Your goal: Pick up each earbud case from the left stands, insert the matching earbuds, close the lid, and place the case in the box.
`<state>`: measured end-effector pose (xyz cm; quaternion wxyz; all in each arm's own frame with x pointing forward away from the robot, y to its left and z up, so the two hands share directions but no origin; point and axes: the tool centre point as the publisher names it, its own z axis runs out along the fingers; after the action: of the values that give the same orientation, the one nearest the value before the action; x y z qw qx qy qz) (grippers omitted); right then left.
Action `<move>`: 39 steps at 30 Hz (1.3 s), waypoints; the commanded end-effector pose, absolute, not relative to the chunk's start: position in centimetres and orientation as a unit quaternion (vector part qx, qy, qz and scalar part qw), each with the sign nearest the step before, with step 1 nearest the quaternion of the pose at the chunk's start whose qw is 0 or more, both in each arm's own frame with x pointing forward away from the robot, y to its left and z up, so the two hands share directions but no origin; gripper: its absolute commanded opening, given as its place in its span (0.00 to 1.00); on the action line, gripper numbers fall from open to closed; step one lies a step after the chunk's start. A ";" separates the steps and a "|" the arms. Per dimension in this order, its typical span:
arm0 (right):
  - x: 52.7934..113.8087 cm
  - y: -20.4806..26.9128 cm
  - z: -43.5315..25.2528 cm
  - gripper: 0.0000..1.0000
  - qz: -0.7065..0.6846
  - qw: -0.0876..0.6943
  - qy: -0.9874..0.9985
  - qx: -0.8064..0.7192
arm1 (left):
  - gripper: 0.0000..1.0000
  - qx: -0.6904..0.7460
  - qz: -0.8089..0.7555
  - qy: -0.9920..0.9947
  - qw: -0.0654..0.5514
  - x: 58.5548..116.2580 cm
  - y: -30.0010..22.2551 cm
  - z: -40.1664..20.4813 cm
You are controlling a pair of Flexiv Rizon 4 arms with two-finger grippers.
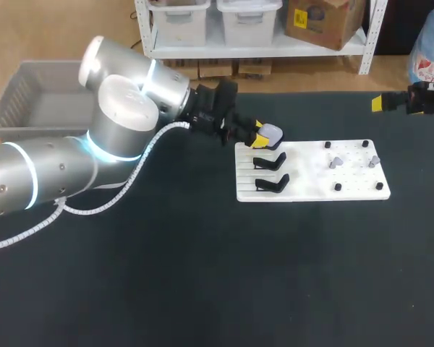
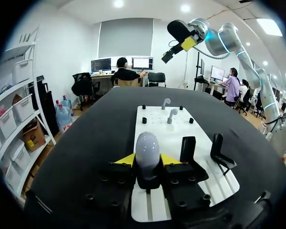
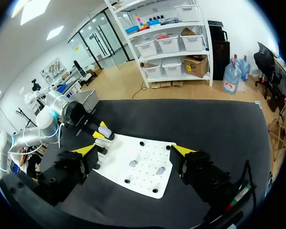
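Observation:
A pale lavender earbud case (image 1: 273, 133) (image 2: 148, 150) sits on the rearmost black stand at the left edge of the white board (image 1: 311, 181). My left gripper (image 1: 262, 137) (image 2: 148, 161) is shut on it, one yellow tip pressing each side. Two more black stands (image 1: 270, 161) (image 1: 273, 183) nearer the front are empty. Two small grey earbuds (image 1: 335, 162) (image 1: 374, 160) stand on pegs at the board's right half. My right gripper (image 1: 380, 103) (image 3: 133, 150) hangs open above the table's far right, past the board's corner.
A grey basket (image 1: 29, 94) sits at the table's far left, behind my left arm. Several short black pegs (image 1: 337, 186) dot the board's right half. The dark tabletop (image 1: 217, 275) stretches in front of the board.

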<state>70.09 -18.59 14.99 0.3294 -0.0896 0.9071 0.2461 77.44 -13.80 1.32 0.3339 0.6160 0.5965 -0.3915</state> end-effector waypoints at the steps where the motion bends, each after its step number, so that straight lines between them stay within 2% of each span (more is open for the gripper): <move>1: 70.1 -18.6 15.0 1.00 0.246 0.330 0.907 -0.090 | 0.00 0.616 -0.388 0.597 0.336 77.1 -13.5 1.3; 7: 70.1 -18.6 15.0 1.00 0.246 0.330 0.907 -0.090 | 0.00 0.612 -0.385 0.591 0.359 76.5 -12.8 2.6; 17: 70.1 -18.6 15.0 1.00 0.246 0.330 0.907 -0.090 | 0.00 0.573 -0.437 0.524 0.454 74.1 -12.5 9.5; 24: 70.1 -18.6 15.0 1.00 0.246 0.330 0.907 -0.090 | 0.00 0.542 -0.445 0.513 0.496 72.0 -13.0 12.2; 39: 70.1 -18.6 15.0 1.00 0.246 0.330 0.907 -0.090 | 0.00 0.498 -0.464 0.520 0.515 69.3 -13.6 13.0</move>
<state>70.09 -18.59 14.99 0.3294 -0.0895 0.9071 0.2461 69.95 -13.76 13.06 0.4748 0.5355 0.4857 -0.5019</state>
